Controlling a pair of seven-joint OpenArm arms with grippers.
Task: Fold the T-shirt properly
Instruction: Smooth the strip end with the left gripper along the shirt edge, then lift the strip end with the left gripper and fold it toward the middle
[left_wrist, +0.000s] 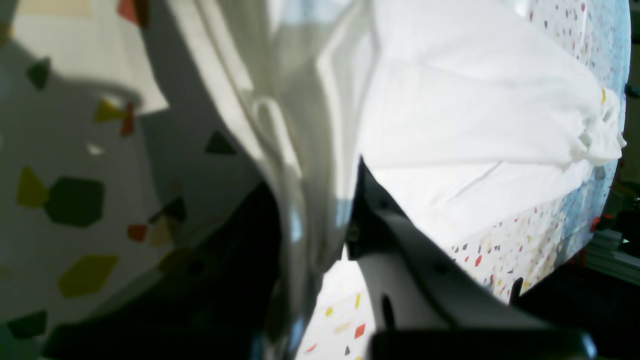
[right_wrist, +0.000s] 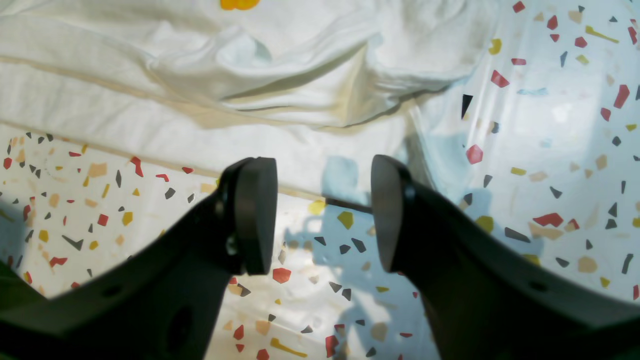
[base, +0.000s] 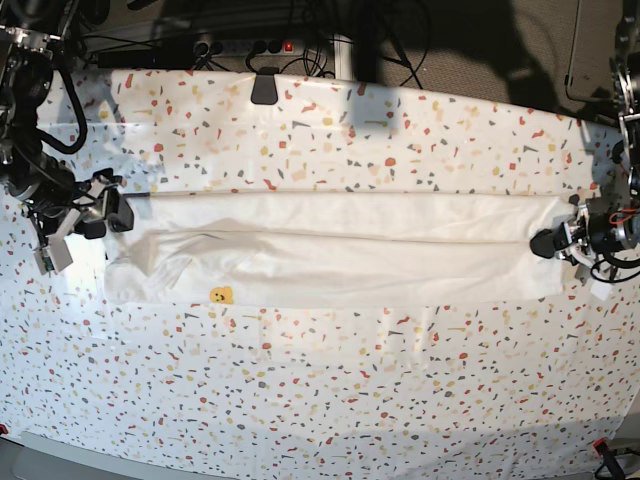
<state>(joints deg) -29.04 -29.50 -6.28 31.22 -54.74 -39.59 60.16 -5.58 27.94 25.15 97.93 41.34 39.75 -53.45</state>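
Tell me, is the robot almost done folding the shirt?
Not yet. The T-shirt is already folded into a long strip. The left gripper pinches one end; the right gripper is open by the other. Folding it shorter is left.

We have both arms reaching over the table from opposite ends, one at each side of the base view. Our left gripper (base: 548, 243) sits on that view's right, its wrist pointing inward; in the left wrist view its dark fingers (left_wrist: 380, 220) are pinched together with a fold of white cloth caught between them. Our right gripper (base: 112, 212) sits on the base view's left, wrist angled toward the middle. In the right wrist view its two round black pads (right_wrist: 256, 215) stand clearly apart with nothing between them, hanging well above the surface.
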